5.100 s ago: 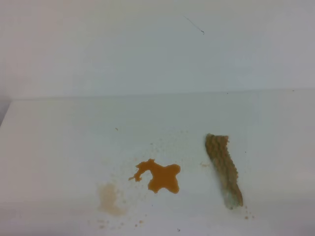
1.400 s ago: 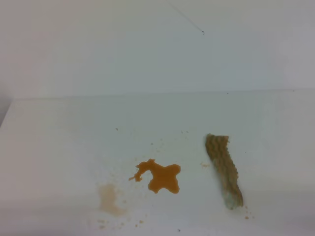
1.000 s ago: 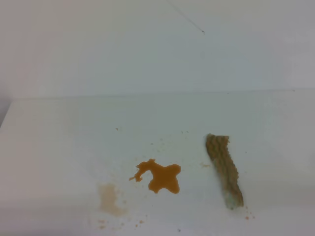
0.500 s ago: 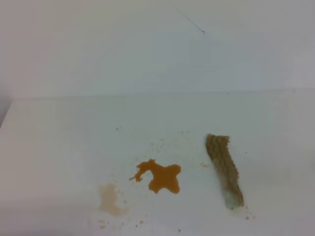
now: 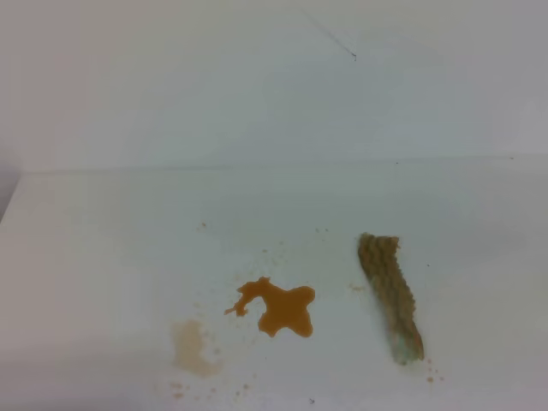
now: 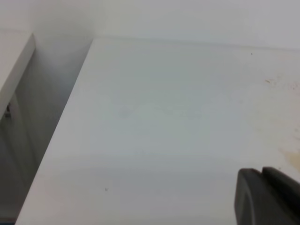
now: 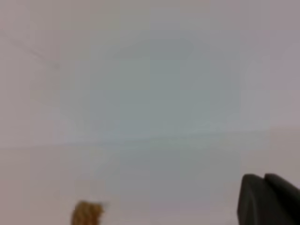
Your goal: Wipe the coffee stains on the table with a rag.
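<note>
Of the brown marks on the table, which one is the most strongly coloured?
The lobed orange-brown blotch left of the rag. The smear to its lower left is only pale tan, and the scattered specks are tiny.

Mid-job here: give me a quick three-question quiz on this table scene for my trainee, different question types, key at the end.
1. True or false: the rag lies on top of the orange-brown blotch.
2. On the table, the paler tan smear sits where relative to the blotch? A) upper right B) lower left C) directly behind
3. Fill in: in the high view, the rag lies to the ___ of the blotch.

Key: 1 false; 2 B; 3 right.
</note>
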